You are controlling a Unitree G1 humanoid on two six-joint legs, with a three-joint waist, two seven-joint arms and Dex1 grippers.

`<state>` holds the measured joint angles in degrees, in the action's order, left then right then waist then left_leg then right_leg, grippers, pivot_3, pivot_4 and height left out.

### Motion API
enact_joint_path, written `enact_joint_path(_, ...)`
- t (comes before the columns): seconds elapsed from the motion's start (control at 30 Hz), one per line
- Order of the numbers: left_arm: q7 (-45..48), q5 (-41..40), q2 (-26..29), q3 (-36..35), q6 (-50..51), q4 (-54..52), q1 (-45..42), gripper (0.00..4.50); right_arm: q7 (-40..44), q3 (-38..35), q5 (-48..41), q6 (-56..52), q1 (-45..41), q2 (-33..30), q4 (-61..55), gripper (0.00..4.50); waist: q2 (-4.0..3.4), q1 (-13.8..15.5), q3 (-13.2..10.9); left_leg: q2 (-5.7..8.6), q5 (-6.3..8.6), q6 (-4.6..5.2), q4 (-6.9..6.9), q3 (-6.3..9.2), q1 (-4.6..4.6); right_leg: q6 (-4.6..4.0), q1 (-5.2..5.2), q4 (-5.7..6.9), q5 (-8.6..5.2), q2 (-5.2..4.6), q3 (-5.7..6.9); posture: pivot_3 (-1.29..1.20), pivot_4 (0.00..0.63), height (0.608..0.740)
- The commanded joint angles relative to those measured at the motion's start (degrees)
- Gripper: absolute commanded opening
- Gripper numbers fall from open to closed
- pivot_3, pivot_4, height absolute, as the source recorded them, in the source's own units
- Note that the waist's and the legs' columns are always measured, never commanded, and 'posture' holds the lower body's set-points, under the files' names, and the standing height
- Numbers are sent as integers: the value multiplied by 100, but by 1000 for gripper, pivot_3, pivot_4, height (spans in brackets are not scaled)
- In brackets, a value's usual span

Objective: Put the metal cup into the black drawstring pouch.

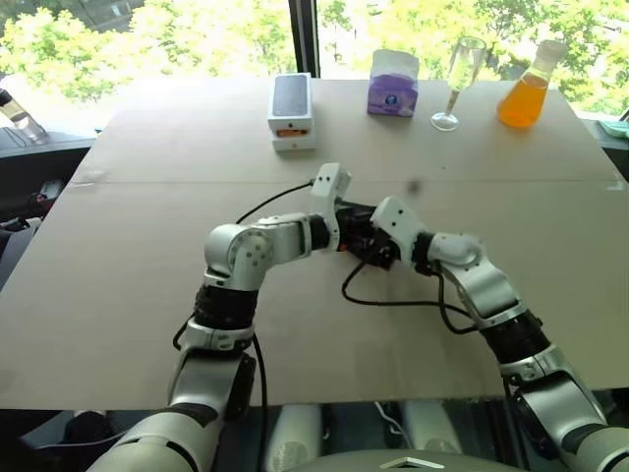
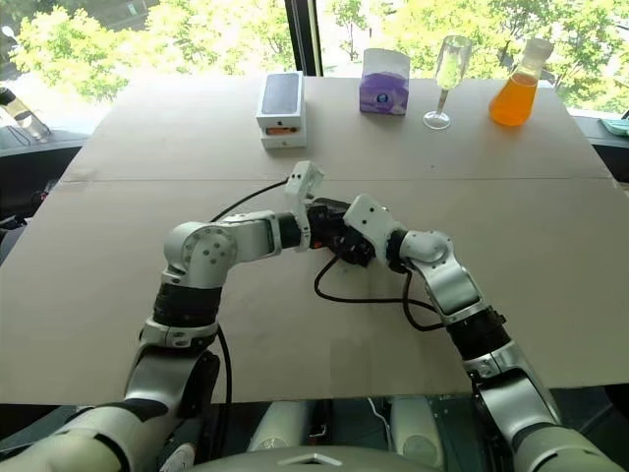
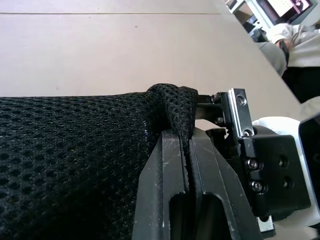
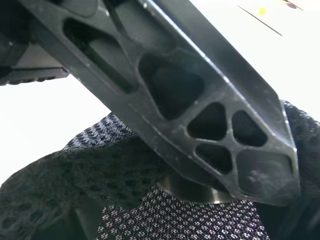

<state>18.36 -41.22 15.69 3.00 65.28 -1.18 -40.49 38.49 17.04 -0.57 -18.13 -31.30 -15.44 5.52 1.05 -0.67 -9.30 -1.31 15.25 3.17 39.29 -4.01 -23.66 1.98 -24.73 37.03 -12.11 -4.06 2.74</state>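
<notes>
Setting: pale wooden table [image 1: 147, 295] stood before a bright window with trees beyond.
Metal cup: a sliver of shiny steel [image 4: 192, 192] showed beneath the pouch mesh in the right wrist view; judged to be the cup, lying in or at the pouch mouth, though how deep could not be told.
Cup handling: judged rigid, light and smooth-walled, so likely to slip; best taken across the rim or wall.
Black drawstring pouch: soft open-mesh fabric [image 3: 75, 150], bunched between the two grippers at mid-table.
Pouch handling: judged limp and light, collapsing unless the mouth is held apart; hold by a fold of the hem.
Left gripper [image 3: 187, 150]: jaws closed tight on a pinched fold of the pouch edge.
Right gripper [image 1: 378, 246]: met the left at the pouch; its jaws were apart; whether they were moving could not be told.
Cable: the right arm's own black lead [image 1: 393, 300] looped from its gripper back to the arm.
Far edge: white box [image 1: 292, 113], purple tissue pack [image 1: 393, 84], stemmed glass [image 1: 457, 84] and orange flask [image 1: 524, 93], all well apart from the work.
</notes>
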Motion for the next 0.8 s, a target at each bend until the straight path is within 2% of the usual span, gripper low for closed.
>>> enact_joint_path(0.03,-19,327,131,-113,-258,-104,16,0,-85,-183,4,256,-35,-66,-176,2143,0,13,0,0,0,0,0,2,-1,0,0,0,0,-1,2,0,150,737)
enact_joint_path(0.13,7,372,99,-123,-261,-151,72,0,-92,-130,53,297,-1,-103,-204,682,0,10,0,0,0,0,0,4,-2,0,0,-3,0,-1,4,0,150,737)
enact_joint_path(0.43,37,498,-19,-223,-281,-179,99,0,103,-234,-19,-165,40,-389,-724,682,0,15,0,-1,0,0,0,5,-3,0,0,-3,0,-1,5,0,150,737)
enact_joint_path(0.6,234,542,-39,-212,-421,-229,58,0,269,-538,-366,-803,285,-748,-1583,682,0,28,0,-1,0,0,0,7,-5,0,0,-5,0,-2,7,0,150,737)
enact_joint_path(0.7,544,595,45,29,-475,-314,46,0,462,-652,-602,-1048,530,-991,-2058,682,-1,26,0,-1,0,0,0,7,-5,0,0,-6,0,-1,9,0,150,737)
enact_joint_path(0.73,625,629,57,113,-503,-340,40,0,468,-709,-689,-1173,620,-1039,-2194,911,0,26,0,-1,0,0,0,8,-5,0,0,-6,-1,-1,10,0,150,737)
enact_joint_path(0.8,791,582,37,153,-483,-338,10,573,441,-828,-840,-1419,817,-1136,-2442,1469,0,39,-1,-1,1,1,-1,8,-5,0,1,-7,-1,-1,10,0,150,737)
